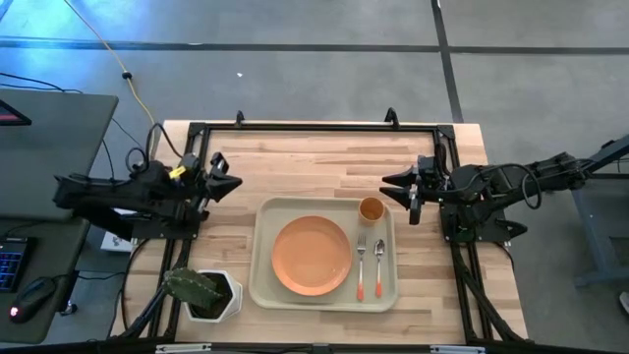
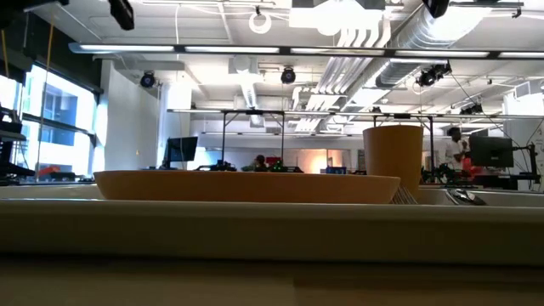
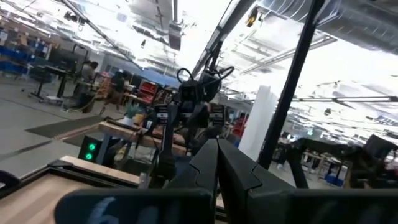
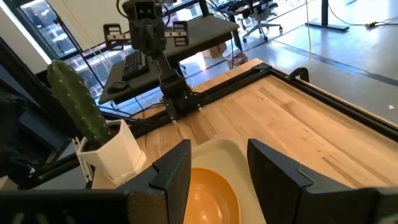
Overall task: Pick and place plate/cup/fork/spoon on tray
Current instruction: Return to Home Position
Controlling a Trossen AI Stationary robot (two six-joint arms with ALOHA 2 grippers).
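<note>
Nearest to me in the low view is the tray's [image 2: 255, 223] pale rim, right up close, with the plate [image 2: 246, 186] sitting in it and the cup [image 2: 393, 157] standing past it on the right.

From above I see the tray [image 1: 263, 280] lying in the middle of the worktop [image 1: 314, 162], toward the near edge. The plate [image 1: 312, 256] lies in its left part. The cup [image 1: 371, 208] stands in the far right corner of the tray. The fork [image 1: 361, 265] and the spoon [image 1: 378, 265] lie side by side just right of the plate, handles pointing near. So I think all four things are already on the tray and nothing is left to pick up.

My left hand [image 1: 228, 182] is moving over the far left part of the worktop, well apart from the tray. Its fingers look pressed together in its wrist view, and it holds nothing.

My right hand [image 1: 390, 183] hangs over the worktop just past the far right corner of the tray, near the cup but not touching it. Its fingers are spread apart and empty.

A white pot with a cactus [image 1: 204, 291] stands at the near left, beside the tray.
</note>
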